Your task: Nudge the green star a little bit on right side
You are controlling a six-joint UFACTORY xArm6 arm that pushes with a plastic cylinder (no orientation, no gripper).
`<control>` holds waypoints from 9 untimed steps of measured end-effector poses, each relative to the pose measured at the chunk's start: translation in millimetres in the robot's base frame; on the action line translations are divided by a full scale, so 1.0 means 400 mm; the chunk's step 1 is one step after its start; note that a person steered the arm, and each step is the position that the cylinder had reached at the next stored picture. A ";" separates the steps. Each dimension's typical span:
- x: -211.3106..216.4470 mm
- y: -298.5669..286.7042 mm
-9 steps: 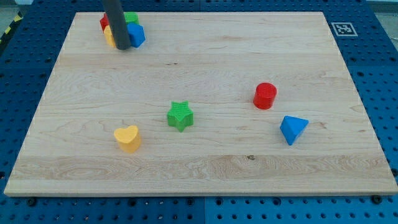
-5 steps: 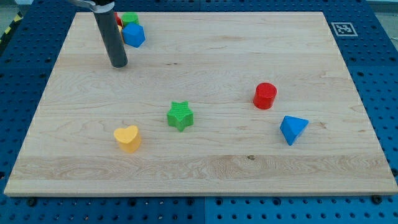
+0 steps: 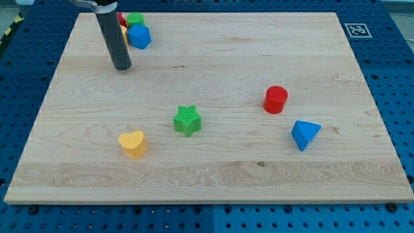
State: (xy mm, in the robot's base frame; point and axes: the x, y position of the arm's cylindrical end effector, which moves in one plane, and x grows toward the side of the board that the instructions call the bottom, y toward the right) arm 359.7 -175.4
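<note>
Resting w/ my tip (image 3: 121, 66) at approx. 10 o'clock of green star (image 3: 187, 120), well apart (no jaws, plain rod).

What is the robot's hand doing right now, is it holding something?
No hand here: just a rod holding nothing. My tip rests on the board near the view's top left, far from the green star, touching no block.

A pale wooden board (image 3: 213, 175) lies on a blue perforated table (image 3: 401, 97), evenly lit, a black-and-white marker (image 3: 357, 30) at its corner.
</note>
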 end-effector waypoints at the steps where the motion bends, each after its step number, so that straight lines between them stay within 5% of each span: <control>1: 0.000 -0.005; 7: 0.000 0.010; 9: 0.076 0.132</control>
State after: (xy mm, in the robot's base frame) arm 389.9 -122.4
